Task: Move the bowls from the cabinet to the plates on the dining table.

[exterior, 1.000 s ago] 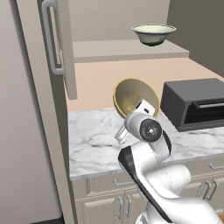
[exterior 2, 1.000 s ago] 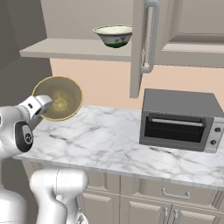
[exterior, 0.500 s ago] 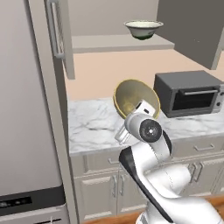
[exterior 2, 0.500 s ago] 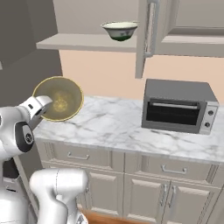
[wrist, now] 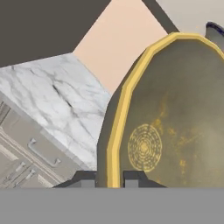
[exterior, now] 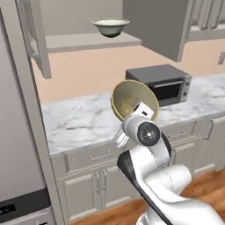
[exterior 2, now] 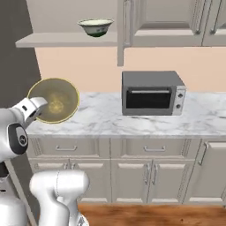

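Observation:
My gripper (exterior: 139,107) is shut on the rim of a bowl (exterior: 132,99), olive inside with a yellow edge, held tilted on its side above the counter front. In the right base view the gripper (exterior 2: 40,106) holds this bowl (exterior 2: 55,100) at the left. In the hand view the bowl (wrist: 175,127) stands close, its rim between the gripper (wrist: 109,177) tips. A second bowl (exterior: 110,26) (exterior 2: 95,26) sits upright on the shelf of the open cabinet (exterior: 88,41) (exterior 2: 125,26). The plates and the dining table are out of view.
A dark toaster oven (exterior: 159,83) (exterior 2: 152,92) stands on the marble counter (exterior: 74,121) (exterior 2: 132,119). Drawers and cupboard doors (exterior 2: 132,172) run below it. A tall grey fridge (exterior: 17,132) rises at the left. Wooden floor (exterior 2: 154,214) lies in front.
The whole scene has shifted and shrunk: the base has drawn back from the counter. The bowl stays in the gripper, in the same place relative to the arm.

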You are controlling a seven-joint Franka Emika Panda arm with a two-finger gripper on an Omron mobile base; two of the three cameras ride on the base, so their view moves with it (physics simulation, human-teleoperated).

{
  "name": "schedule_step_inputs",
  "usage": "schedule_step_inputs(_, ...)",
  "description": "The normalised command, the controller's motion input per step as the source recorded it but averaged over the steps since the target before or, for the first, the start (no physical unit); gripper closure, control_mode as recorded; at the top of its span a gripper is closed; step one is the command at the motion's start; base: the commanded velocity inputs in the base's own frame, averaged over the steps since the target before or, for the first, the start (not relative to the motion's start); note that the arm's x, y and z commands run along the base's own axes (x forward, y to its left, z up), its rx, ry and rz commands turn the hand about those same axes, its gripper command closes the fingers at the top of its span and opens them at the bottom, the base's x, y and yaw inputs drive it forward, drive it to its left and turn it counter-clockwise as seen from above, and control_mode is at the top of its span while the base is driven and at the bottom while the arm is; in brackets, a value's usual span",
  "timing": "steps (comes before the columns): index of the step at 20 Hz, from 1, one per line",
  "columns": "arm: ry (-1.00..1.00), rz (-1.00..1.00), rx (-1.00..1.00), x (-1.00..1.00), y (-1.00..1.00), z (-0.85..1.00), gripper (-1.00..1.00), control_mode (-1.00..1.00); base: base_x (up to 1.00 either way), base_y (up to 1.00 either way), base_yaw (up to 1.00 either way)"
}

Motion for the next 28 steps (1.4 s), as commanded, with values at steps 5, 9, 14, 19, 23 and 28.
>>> schedule_step_inputs(5,0.00,0.00,0.00,0.00,0.00,0.00,1.00,1.00,-0.16,-0.04,-0.72)
schedule_step_inputs(9,0.00,0.00,0.00,0.00,0.00,0.00,1.00,1.00,-0.32,-0.19,-0.69)
schedule_step_inputs(14,0.00,0.00,0.00,0.00,0.00,0.00,1.00,1.00,-0.61,-0.34,-0.57)
schedule_step_inputs(19,0.00,0.00,0.00,0.00,0.00,0.00,1.00,1.00,-0.74,-0.35,-0.51)
schedule_step_inputs(23,0.00,0.00,0.00,0.00,0.00,0.00,1.00,1.00,-0.62,-0.37,-0.52)
schedule_step_inputs(28,0.00,0.00,0.00,0.00,0.00,0.00,1.00,1.00,-0.45,-0.26,-0.57)
